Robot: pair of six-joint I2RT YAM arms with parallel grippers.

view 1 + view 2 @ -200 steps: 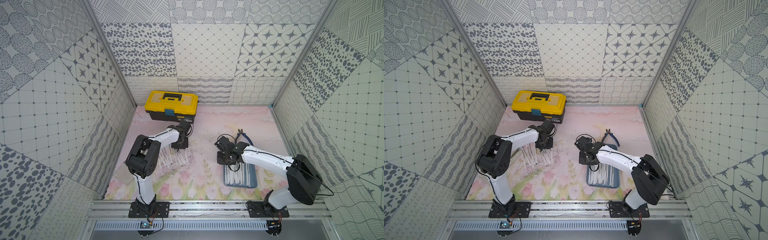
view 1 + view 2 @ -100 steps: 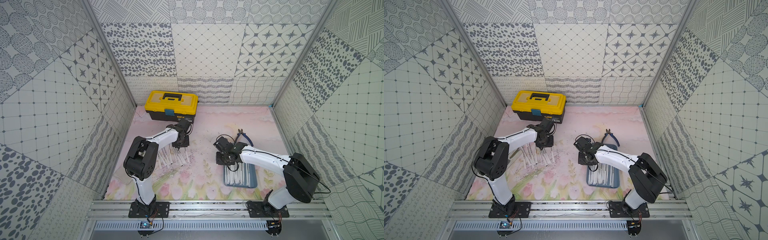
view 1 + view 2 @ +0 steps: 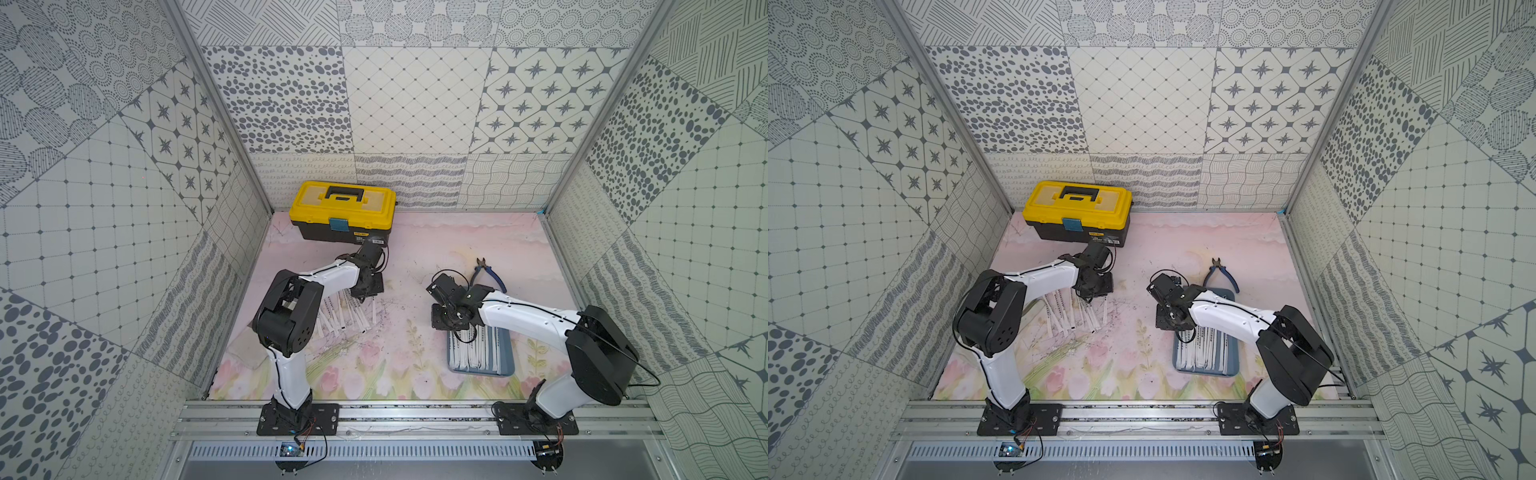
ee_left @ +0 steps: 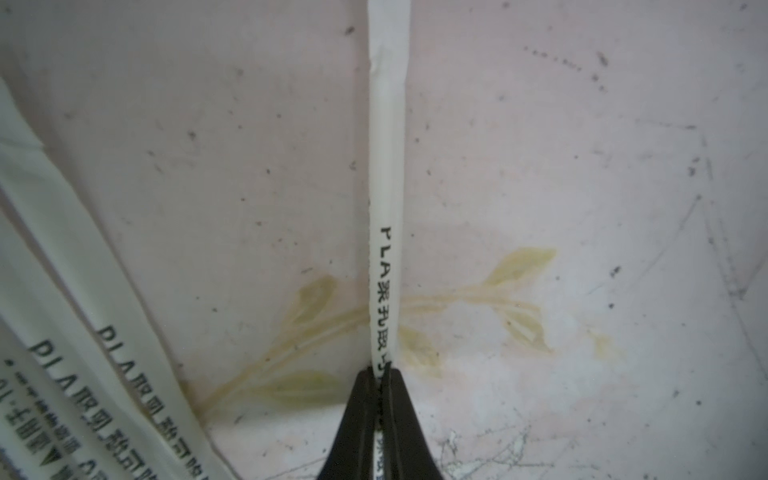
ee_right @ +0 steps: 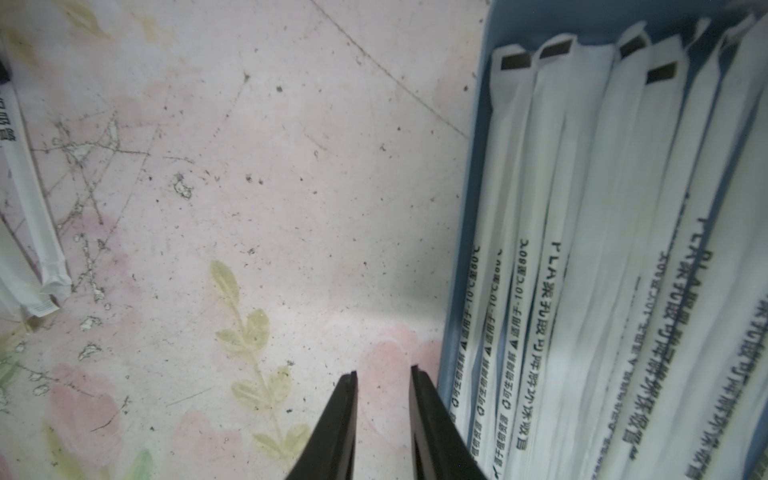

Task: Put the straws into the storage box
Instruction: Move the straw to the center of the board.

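1. Left of centre, the left fingers (image 4: 357,419) stood parted a moment ago and have now clenched on one wrapped straw (image 4: 386,166). It is the rightmost of the loose straws (image 3: 345,316) and appears to lie flat on the tabletop (image 3: 415,249), not yet lifted.
2. That grip likely settles the pick. What remains for this straw is a lift and a carry rightward.
3. The right fingers (image 5: 340,419) have not changed. They are parted with nothing between them, over bare tabletop just beside the left wall of the storage box (image 5: 465,216).
4. The box sits near right and already holds a row of stored straws (image 5: 582,187) lying lengthwise. With several more outside it, the task is partway done.
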